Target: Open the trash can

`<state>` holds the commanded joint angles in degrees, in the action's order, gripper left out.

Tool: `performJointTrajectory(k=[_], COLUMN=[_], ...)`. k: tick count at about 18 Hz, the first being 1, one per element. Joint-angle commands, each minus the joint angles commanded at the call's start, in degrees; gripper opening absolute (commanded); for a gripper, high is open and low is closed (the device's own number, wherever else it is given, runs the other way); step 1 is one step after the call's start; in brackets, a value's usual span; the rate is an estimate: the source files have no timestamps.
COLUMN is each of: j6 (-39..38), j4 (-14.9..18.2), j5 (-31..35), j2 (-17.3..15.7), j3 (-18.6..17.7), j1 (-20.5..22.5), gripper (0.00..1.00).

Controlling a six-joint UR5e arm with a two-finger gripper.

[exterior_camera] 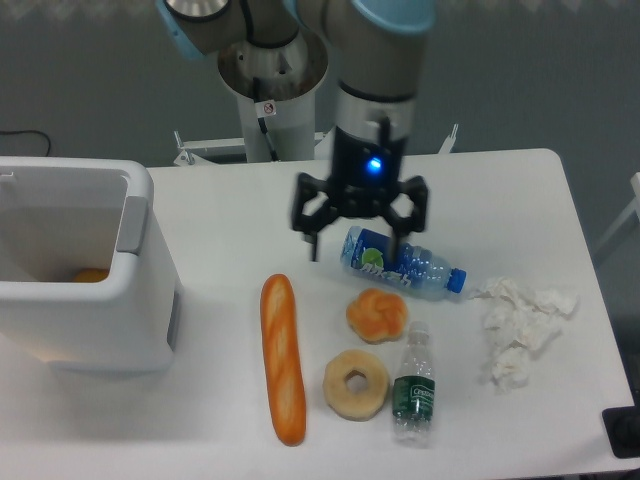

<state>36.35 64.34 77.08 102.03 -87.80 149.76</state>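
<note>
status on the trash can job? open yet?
Looks done: the trash can is open, its inside visible with something orange at the bottom. In hand: nothing; the hand is open, over the blue-labelled bottle, well right of the can. Left: apparently nothing.

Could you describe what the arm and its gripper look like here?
The arm has silver-grey cylindrical links with light blue joint caps. Its wrist section is black and carries a glowing blue light. The gripper is black, with two fingers on angular, open linkage frames. The pale column behind bears a small red-and-white sticker.
</note>
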Motion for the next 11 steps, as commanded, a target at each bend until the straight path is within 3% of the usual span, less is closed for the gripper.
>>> performJointTrajectory(k=[6,9,11], j6=[12.5,13.39,14.61], j4=[0.35,-0.26,-0.18], j5=[11.68,12.48,12.57], j2=[4.31,7.29,7.57], j3=[0.09,0.44,0.7], j1=[1.68,2.38,3.35], gripper=[1.0,1.0,1.0])
